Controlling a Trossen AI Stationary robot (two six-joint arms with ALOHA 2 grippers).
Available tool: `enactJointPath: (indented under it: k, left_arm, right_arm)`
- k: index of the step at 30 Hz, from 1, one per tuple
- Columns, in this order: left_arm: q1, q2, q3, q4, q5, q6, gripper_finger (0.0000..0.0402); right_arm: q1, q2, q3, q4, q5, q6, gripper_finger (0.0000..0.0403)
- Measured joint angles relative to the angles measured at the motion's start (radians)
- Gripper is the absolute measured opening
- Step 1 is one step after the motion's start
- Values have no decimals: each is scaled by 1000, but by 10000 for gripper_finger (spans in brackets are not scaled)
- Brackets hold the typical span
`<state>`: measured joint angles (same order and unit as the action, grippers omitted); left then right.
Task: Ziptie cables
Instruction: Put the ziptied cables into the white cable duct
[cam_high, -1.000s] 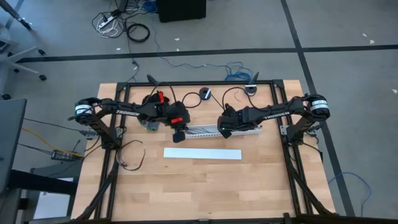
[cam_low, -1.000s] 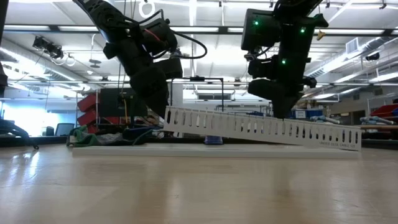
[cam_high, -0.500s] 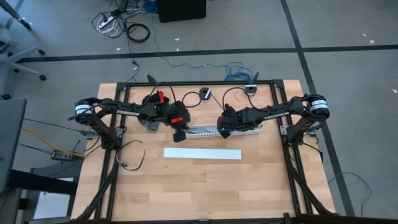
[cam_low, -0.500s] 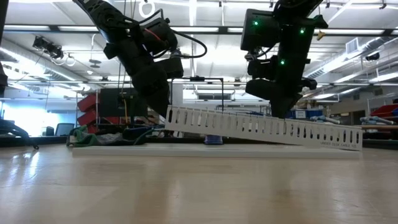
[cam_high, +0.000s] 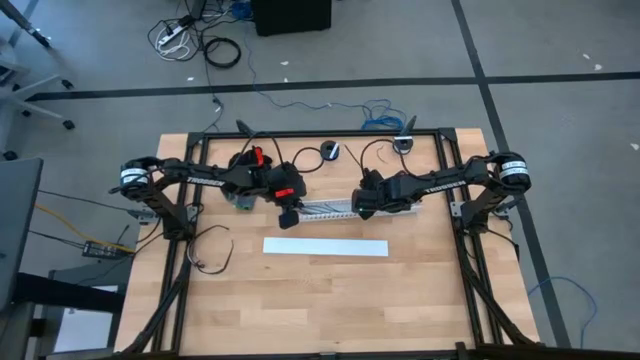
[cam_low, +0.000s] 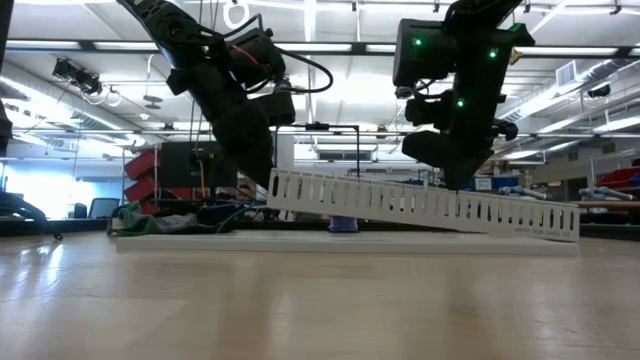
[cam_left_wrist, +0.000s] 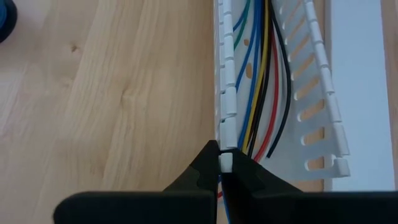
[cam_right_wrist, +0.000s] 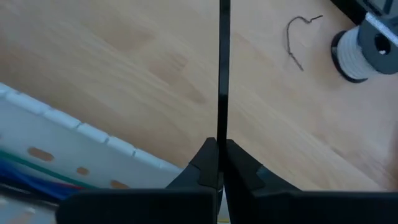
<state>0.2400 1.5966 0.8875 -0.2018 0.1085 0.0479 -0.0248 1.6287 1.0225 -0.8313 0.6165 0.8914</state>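
The left gripper (cam_left_wrist: 219, 180) is pinched shut on the left end wall of the white slotted duct (cam_low: 420, 205), lifting that end. The right gripper (cam_right_wrist: 219, 167), above the duct's middle, clamps a thin black zip tie (cam_right_wrist: 222, 74). Coloured cables (cam_left_wrist: 258, 81) lie inside the duct.

A grey floor (cam_high: 90, 60) runs all round the wooden table (cam_high: 300, 300), crossed by dark tape lines (cam_high: 300, 85). Loose cords (cam_high: 190, 40) lie tangled beside a black box (cam_high: 290, 15) at the far side, and a blue cable (cam_high: 380, 110) curls just past the table's edge. Looking level across the tabletop, long ceiling lights (cam_low: 340, 90) shine over red shelving (cam_low: 150, 170) and cluttered benches (cam_low: 610, 190) far behind.
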Motion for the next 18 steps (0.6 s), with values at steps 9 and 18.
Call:
enactJointPath:
  k: [9, 18]
  left_arm:
    - [0, -1, 0, 17, 0, -4, 0]
    - [-7, -1, 0, 28, 0, -3, 0]
  right_arm:
    - [3, 0, 0, 24, 17, 14, 0]
    - [3, 0, -6, 60, -3, 14, 0]
